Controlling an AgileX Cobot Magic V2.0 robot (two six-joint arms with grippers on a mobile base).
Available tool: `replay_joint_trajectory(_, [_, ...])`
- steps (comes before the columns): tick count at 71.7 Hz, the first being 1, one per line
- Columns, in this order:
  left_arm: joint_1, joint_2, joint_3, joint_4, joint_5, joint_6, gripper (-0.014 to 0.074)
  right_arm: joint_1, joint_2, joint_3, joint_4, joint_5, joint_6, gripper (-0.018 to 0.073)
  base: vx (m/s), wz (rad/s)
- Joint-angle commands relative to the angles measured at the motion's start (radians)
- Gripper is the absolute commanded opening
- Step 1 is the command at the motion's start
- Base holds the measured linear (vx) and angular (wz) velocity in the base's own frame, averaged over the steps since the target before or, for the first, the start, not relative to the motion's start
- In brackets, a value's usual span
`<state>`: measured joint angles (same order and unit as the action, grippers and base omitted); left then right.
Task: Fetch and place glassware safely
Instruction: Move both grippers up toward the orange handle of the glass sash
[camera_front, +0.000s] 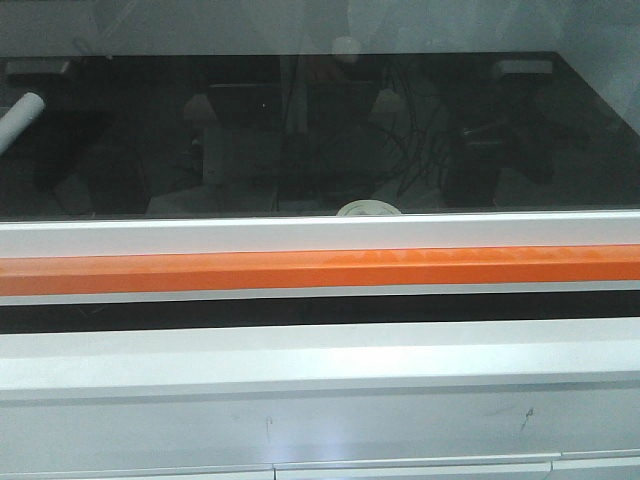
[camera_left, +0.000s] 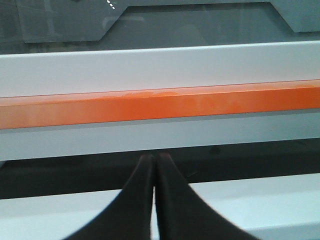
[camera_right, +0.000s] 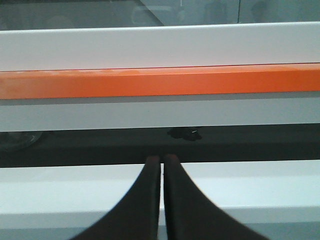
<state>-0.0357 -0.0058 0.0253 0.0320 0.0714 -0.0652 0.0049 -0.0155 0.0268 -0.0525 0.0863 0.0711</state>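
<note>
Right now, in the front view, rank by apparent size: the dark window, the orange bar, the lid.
1. Window
2. Orange bar
3. Lid, smallest by far, though only its top edge shows above the frame.

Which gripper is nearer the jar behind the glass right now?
Right, probably: the right gripper sits outside the orange bar with a blurred round shape, perhaps the jar, left of it. The left gripper, also outside, has no jar in its view.

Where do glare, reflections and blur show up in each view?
Exterior front-facing view: the dark glass pane mirrors faint shapes, and glare brightens the white ledge. Left wrist view: the shut left gripper is soft-edged, the orange bar shows sheen. Right wrist view: the shut right gripper is likewise blurred.
</note>
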Motion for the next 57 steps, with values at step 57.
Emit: replay_joint_trajectory(57, [0.001,-0.019,0.031,-0.008,-0.071,-0.006,-0.0007,0.000,-0.006,0.020,-0.004,-0.076,-0.005,-0.0008,0.00,0.00])
